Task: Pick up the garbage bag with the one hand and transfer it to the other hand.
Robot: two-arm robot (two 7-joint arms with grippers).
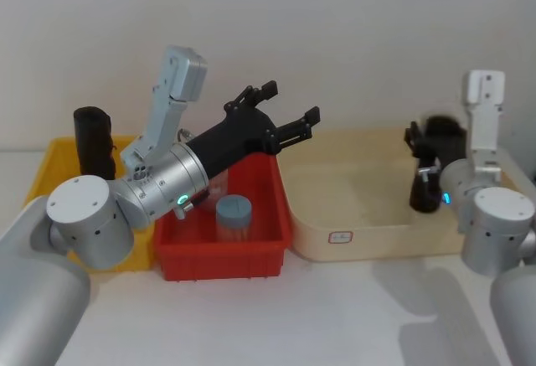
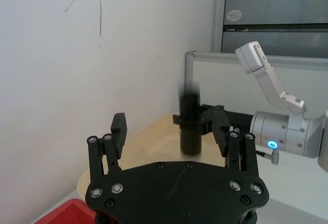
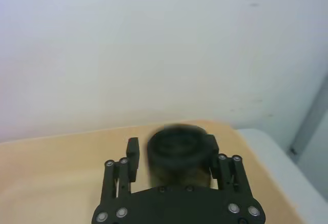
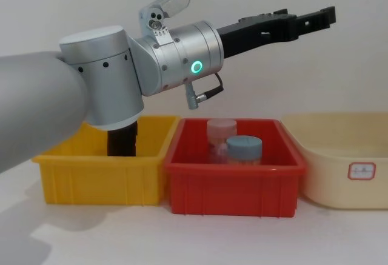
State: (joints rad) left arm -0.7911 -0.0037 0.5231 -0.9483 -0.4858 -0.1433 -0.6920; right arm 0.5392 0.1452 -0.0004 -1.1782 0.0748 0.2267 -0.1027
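Item: the garbage bag (image 1: 424,194), a thick, smooth black cylindrical roll of plastic, stood roughly upright over the right end of the shallow beige plastic tray (image 1: 368,244). Whether its lower end touched the tray floor could not be told.
Releasing arm: the right gripper (image 1: 427,165), black and two-fingered on a silver-grey wrist with a blue light ring, had its jaws opening around the roll about mid-height, one finger on each side.
Free arm: the left gripper (image 1: 291,105), black and two-fingered on a fat silver-grey wrist with a green light ring, hung raised above the far right corner of the red plastic bin (image 1: 260,257). It pointed toward the tray, with its jaws wide and empty, well apart from the roll.
Stage: the handover looked done, since the right gripper was releasing the bag over the tray.
Risk, slip: the smooth plastic could slide down through the jaws. Opening jaws give little bite, and a quick swing would add to that.
Risk, tilt: a tall roll loose between the fingers could pivot and lean if the wrist turned.
Risk, collision: the left gripper could clip the red bin's rim or the blue-lidded jar (image 1: 234,211) if it dropped straight down.
Nearby: a thinner black roll (image 1: 92,140) stood in the yellow plastic bin (image 1: 42,177) at far left, untouched.
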